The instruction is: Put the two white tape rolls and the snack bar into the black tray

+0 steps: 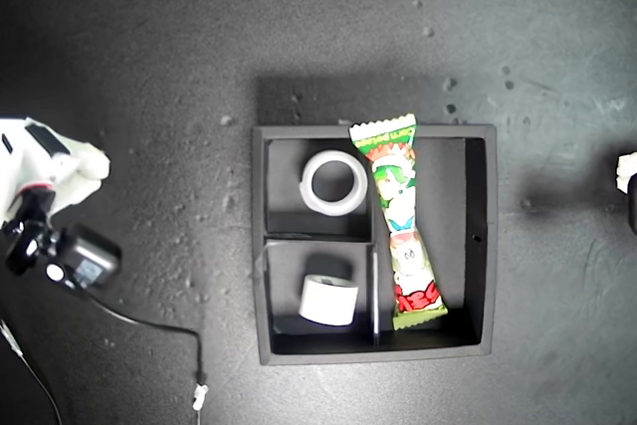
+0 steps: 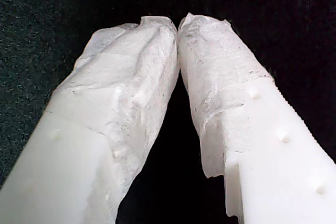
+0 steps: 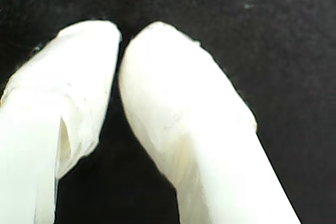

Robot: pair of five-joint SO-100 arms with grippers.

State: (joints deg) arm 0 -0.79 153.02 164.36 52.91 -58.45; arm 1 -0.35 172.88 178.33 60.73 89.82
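The snack bar lies in the long compartment of the black tray, the one at the exterior view's right. Its long axis runs nearly along the compartment, a little tilted. The green end rests on the tray's far rim and sticks slightly over it, and the red end points to the near wall. The cartoon print is too small for us to read.

The all-white tape roll lies flat in the far small compartment, with its open centre facing up. The second tape roll stands on its edge in the near small compartment, so we see its outer band and cannot make out its core. It stands close to the thin wall beside the long compartment.

The tray sits on the dark desk, which carries pale specks.

At the exterior view's left edge we see one arm, partly cut off, with a black cable. At the right edge only a white scrap of another arm shows. We cannot tell which one is first or second.

The fingers of our first gripper touch at the tips and hold nothing. The fingers of our second gripper are almost together, with a narrow gap, also with nothing between them. That picture is blurred.
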